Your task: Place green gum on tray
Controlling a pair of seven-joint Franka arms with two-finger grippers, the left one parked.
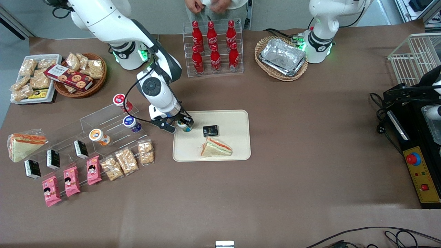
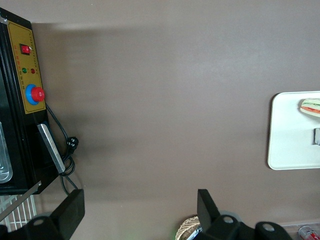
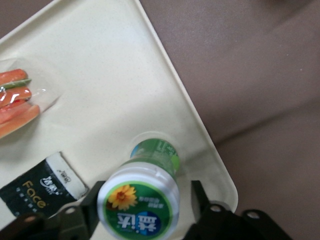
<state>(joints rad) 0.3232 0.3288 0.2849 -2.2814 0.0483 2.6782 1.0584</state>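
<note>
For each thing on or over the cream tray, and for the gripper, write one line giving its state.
Green gum: upright, between the gripper's fingers, over the tray's corner.
Gripper: open around the gum, above the tray.
Tray: flat on the table.
Sandwich: wrapped, lying on the tray.
Black packet: flat on the tray.

The gripper (image 3: pixel 145 200) is standing over the cream tray (image 3: pixel 100 75), its fingers (image 3: pixel 199 197) flanking the green gum (image 3: pixel 142 192), which is sitting upright near the tray's rounded corner. A black packet (image 3: pixel 42 187) is lying at nine o'clock from the bottle, a wrapped sandwich (image 3: pixel 15 102) at ten o'clock.
</note>
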